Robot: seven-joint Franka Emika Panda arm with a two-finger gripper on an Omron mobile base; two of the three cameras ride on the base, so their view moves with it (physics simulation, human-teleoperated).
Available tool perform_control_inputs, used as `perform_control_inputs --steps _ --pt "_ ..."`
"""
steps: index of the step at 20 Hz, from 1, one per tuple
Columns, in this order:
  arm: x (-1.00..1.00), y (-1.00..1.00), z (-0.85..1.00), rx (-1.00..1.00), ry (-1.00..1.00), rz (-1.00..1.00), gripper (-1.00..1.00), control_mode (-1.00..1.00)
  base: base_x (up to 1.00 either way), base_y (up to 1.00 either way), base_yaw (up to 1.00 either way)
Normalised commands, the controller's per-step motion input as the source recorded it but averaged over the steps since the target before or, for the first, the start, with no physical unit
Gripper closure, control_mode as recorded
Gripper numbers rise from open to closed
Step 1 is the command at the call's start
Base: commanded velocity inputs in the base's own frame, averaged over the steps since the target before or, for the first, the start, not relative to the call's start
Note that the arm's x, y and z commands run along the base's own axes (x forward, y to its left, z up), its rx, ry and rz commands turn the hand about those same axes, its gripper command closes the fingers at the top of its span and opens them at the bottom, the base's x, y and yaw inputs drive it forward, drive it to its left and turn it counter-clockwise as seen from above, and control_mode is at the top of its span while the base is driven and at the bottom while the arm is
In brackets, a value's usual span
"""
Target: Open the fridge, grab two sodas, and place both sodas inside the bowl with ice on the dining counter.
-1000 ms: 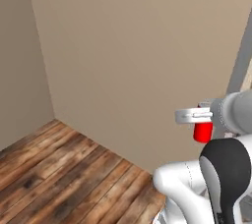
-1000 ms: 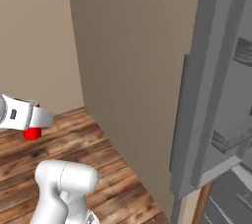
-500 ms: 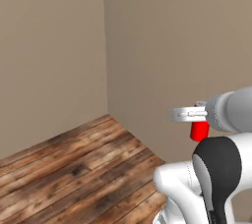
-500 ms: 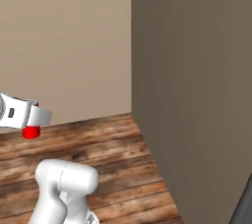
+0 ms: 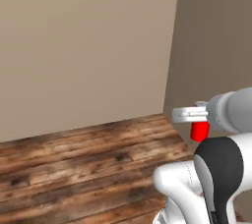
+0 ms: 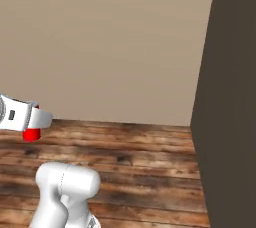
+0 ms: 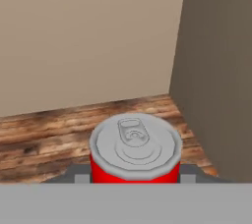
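The red soda can (image 7: 135, 156) sits upright in the hand (image 5: 197, 126), its grey lid and pull tab turned to the hand camera. The hand is clamped on the can, which hangs in the air above the wooden floor (image 6: 150, 157), near a beige wall (image 5: 83, 46). No bowl or counter is in sight, so the hand must carry it further, I think. No writing can be read on the can.
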Motion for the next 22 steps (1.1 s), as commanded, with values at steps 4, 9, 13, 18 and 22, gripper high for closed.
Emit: perform_control_inputs --steps 4,9,13,18,22 --pt "0.00 0.00 0.00 0.00 0.00 0.00 1.00 1.00 0.46 0.10 0.55" --pt "0.00 0.00 0.00 0.00 0.00 0.00 1.00 1.00 0.75 0.00 0.51" --pt "0.00 0.00 0.00 0.00 0.00 0.00 1.00 1.00 0.79 0.00 0.53" --pt "0.00 0.00 0.00 0.00 0.00 0.00 1.00 1.00 0.86 -0.13 0.55" --pt "0.00 0.00 0.00 0.00 0.00 0.00 1.00 1.00 0.89 -0.14 0.55"
